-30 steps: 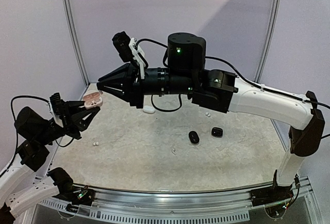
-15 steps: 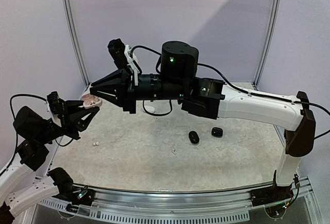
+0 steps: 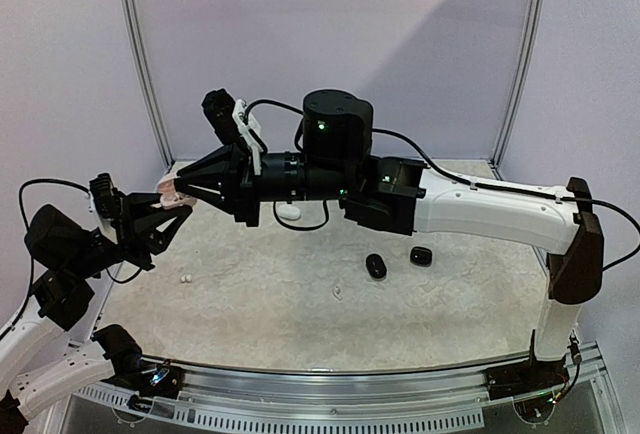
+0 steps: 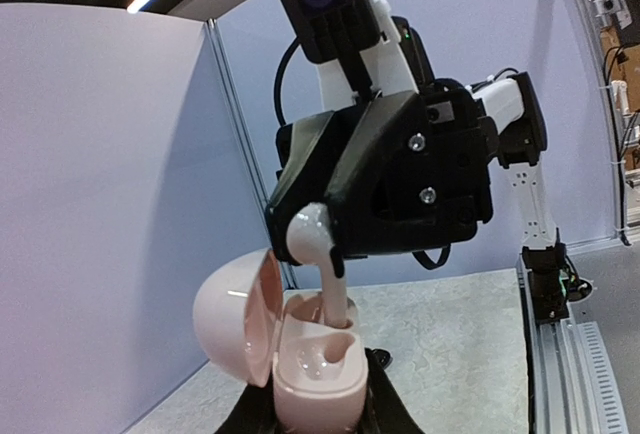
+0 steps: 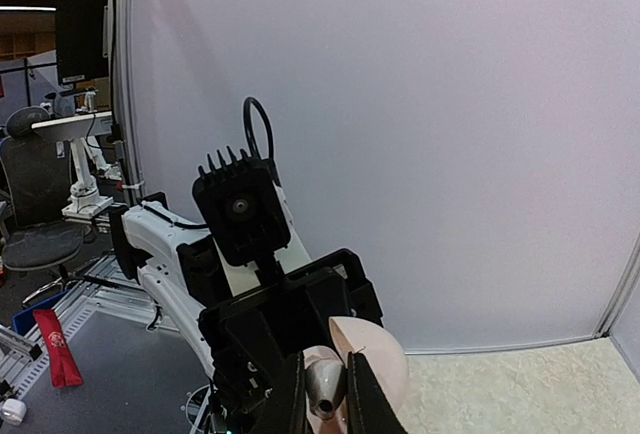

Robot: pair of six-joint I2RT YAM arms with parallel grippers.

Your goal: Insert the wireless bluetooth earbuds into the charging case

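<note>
My left gripper (image 3: 168,210) (image 4: 315,416) is shut on a pale pink charging case (image 4: 312,366), held upright above the table's left edge with its lid (image 4: 232,316) swung open to the left. My right gripper (image 3: 184,190) (image 5: 325,396) reaches in from the right, shut on a pale pink earbud (image 4: 318,246) (image 5: 326,386). The earbud's stem points down and its tip sits in the far slot of the case. The near slot (image 4: 330,349) is empty. From above, the case (image 3: 170,192) is partly hidden behind the right fingertips.
Two black cases (image 3: 375,266) (image 3: 421,255) lie right of the table's middle, and a white case (image 3: 289,211) sits further back. Tiny white earbuds (image 3: 185,278) (image 3: 338,293) lie loose on the table. The right arm stretches across the whole table above them.
The right arm has swung left and a little down, bringing its earbud to the case in my left gripper. The left arm has hardly moved.
</note>
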